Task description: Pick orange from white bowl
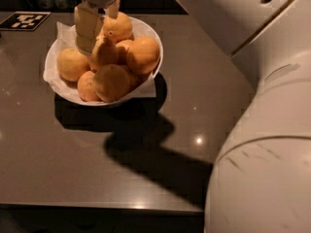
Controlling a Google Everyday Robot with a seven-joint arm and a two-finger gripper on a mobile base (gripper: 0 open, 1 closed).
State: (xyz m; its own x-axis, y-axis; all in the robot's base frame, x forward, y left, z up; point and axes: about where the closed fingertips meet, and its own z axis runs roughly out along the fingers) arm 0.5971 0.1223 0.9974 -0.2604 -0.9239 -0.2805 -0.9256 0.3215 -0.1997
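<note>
Hovering low over the white bowl (146,30) on the table (73,154), the gripper (90,35) is touching the piled fruit — open. The orange (103,52) beneath is looking firm, smooth, roll-prone — best taken across its widest middle.

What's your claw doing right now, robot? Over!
My claw low over white bowl, back-left side. Nearest orange right beneath, resting in pile. Tight-packed neighbor oranges all around. Over.

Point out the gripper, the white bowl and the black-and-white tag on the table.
gripper (97,30): camera view, its lower end, low over the back left of the bowl.
white bowl (145,29): camera view, bare inner wall at the back right.
black-and-white tag (24,21): camera view, its middle.
</note>
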